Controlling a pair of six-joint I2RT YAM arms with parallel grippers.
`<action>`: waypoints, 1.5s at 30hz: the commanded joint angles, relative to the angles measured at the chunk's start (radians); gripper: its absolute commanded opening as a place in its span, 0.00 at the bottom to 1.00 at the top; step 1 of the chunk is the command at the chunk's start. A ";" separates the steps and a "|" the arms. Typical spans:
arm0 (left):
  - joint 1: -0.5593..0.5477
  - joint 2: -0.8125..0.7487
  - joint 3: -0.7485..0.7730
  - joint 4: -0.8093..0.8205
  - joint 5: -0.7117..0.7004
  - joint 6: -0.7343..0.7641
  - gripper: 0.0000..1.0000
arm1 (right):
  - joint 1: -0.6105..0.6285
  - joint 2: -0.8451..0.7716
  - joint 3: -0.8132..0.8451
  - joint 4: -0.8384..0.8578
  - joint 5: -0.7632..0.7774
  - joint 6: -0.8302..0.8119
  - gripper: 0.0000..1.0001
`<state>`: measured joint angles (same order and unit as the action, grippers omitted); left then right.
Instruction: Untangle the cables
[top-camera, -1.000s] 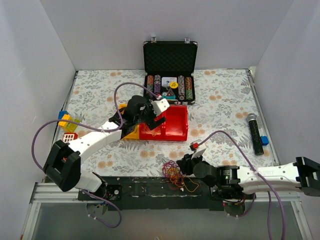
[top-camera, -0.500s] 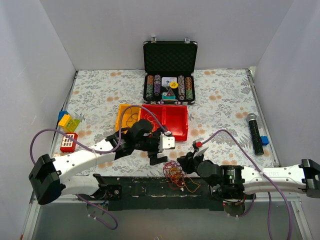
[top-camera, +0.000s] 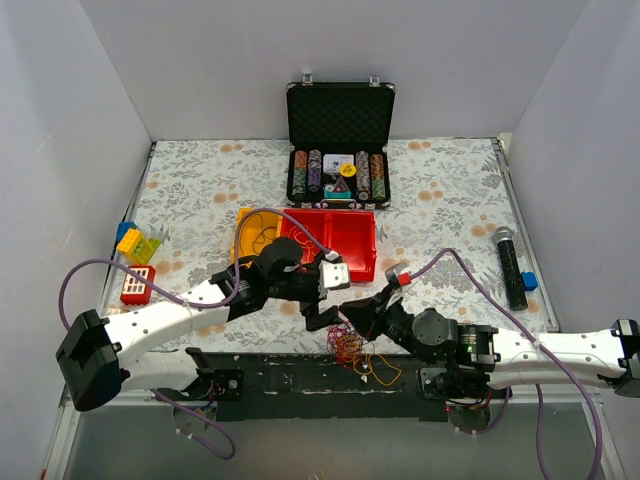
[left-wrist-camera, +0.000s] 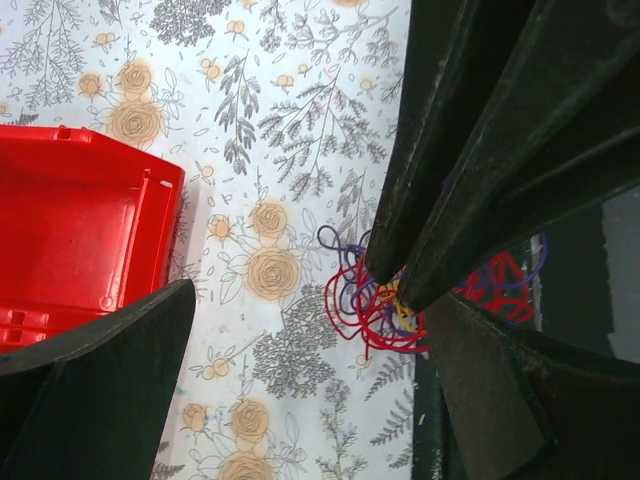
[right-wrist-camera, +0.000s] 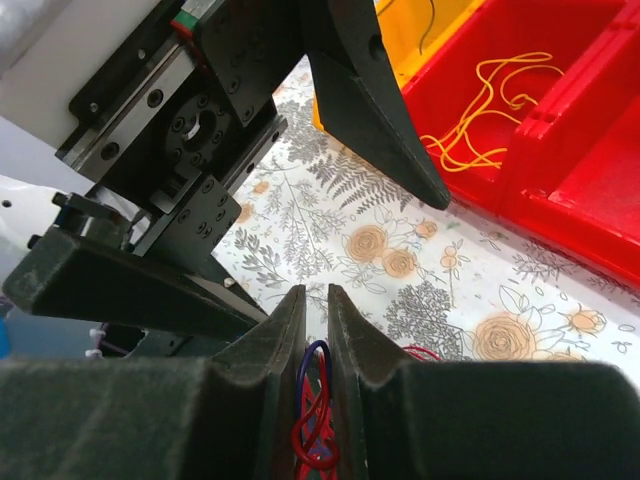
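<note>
The cables (top-camera: 348, 346) lie as a tangle of red, purple and yellow-orange loops at the table's near edge. In the left wrist view the cables (left-wrist-camera: 372, 306) spread out under the tips of the right gripper's dark fingers (left-wrist-camera: 450, 200). My right gripper (top-camera: 353, 318) reaches over the tangle from the right. Its jaws (right-wrist-camera: 316, 293) are pressed almost together, with red and purple loops (right-wrist-camera: 316, 425) pinched in the narrow gap. My left gripper (top-camera: 325, 303) hovers just left of the tangle, and in its wrist view the gripper (left-wrist-camera: 300, 400) is wide open and holds nothing.
A red bin (top-camera: 350, 246) with a loose yellow-orange wire (right-wrist-camera: 490, 100) and a yellow bin (top-camera: 256, 231) sit behind the grippers. An open black chip case (top-camera: 340, 150) stands at the back. A microphone (top-camera: 511, 266) lies at the right, toy blocks (top-camera: 136, 246) at the left.
My left arm swung from the red bin down to the tangle and opened fully. My right gripper rose above the tangle and closed on its loops.
</note>
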<state>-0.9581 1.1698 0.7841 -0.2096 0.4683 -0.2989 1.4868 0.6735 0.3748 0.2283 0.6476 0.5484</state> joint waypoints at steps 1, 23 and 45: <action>-0.004 -0.050 0.027 0.044 0.055 -0.156 0.98 | 0.004 0.001 0.056 0.105 -0.028 -0.039 0.21; -0.004 -0.058 0.053 0.128 0.220 -0.396 0.08 | 0.004 0.000 0.058 0.227 -0.054 -0.030 0.33; -0.025 -0.039 -0.078 0.136 0.024 -0.223 0.71 | 0.004 -0.153 0.114 -0.178 0.187 0.060 0.48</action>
<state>-0.9684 1.1240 0.7399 -0.0181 0.5999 -0.7048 1.4864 0.5705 0.4053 0.3035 0.6949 0.5320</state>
